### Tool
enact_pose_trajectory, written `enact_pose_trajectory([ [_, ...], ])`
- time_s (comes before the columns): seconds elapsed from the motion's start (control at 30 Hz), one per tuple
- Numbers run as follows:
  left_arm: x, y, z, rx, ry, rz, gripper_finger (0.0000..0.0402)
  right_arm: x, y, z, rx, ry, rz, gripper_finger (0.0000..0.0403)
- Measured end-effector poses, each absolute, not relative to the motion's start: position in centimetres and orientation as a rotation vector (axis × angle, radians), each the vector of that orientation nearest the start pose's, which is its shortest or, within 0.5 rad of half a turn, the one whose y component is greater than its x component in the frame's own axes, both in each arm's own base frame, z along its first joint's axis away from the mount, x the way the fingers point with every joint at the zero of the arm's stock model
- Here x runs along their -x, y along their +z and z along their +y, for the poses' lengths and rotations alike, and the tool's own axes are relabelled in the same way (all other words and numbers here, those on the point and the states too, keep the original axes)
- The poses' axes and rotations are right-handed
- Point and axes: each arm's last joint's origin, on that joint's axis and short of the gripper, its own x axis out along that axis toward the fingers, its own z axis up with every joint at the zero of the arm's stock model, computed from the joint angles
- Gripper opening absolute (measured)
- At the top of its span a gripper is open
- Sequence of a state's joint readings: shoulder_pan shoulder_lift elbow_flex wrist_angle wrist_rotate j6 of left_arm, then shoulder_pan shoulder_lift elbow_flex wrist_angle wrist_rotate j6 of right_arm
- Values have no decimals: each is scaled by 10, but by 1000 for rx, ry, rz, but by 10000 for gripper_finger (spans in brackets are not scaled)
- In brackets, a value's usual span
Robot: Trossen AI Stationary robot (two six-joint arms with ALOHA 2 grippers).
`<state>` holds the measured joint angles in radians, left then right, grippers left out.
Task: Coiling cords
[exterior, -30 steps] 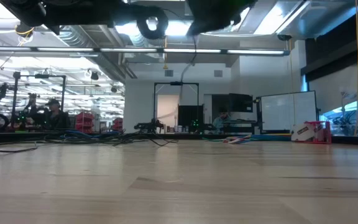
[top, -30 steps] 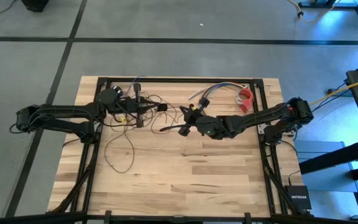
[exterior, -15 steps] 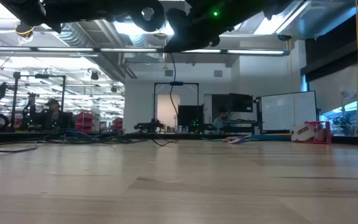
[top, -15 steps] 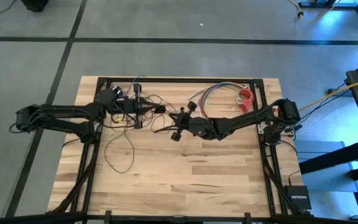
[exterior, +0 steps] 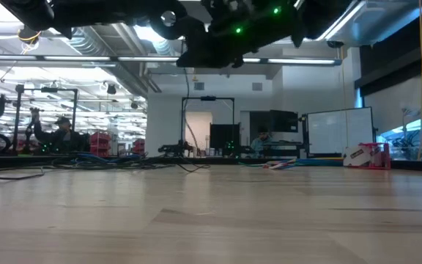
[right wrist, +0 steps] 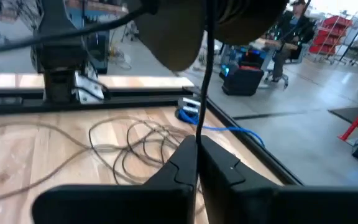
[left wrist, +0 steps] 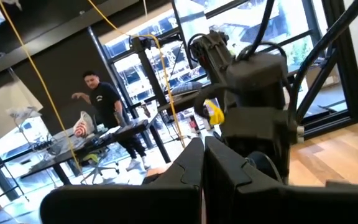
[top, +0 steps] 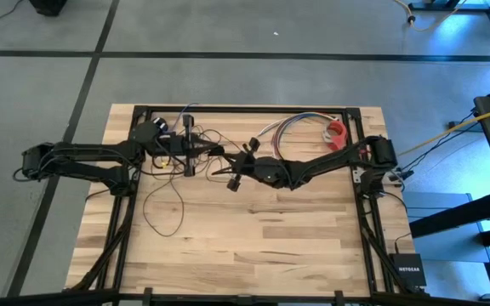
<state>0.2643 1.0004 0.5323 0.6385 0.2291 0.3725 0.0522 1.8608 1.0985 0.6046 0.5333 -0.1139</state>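
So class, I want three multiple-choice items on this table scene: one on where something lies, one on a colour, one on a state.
1. Where on the table does the cord's big loose loop lie?
A. Left half, nearer the left arm
B. Far right corner
C. Off the table

2. What colour is the small object beside the multicoloured wires?
A. Green
B. Red
C. White

3. How do the right gripper's fingers stand?
A. Wide open
B. Shut on the cord
C. Shut on nothing

Answers:
1 A: the high view shows the loop on the wood below the left gripper.
2 B: it shows red near the table's back right edge.
3 B: the right wrist view shows the thin dark cord running down between the closed fingers.
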Motion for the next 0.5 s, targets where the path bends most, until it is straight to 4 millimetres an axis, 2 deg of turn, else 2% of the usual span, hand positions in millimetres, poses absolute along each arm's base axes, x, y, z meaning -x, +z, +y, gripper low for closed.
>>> enact_pose_trajectory([
  [0.3, -212, 286, 50, -415, 63, -163, 1, -411, 210, 7, 146, -450, 134, 28],
  [0.5, -212, 286, 50, -415, 63, -161, 1, -411, 209, 9, 144, -418, 141, 87],
])
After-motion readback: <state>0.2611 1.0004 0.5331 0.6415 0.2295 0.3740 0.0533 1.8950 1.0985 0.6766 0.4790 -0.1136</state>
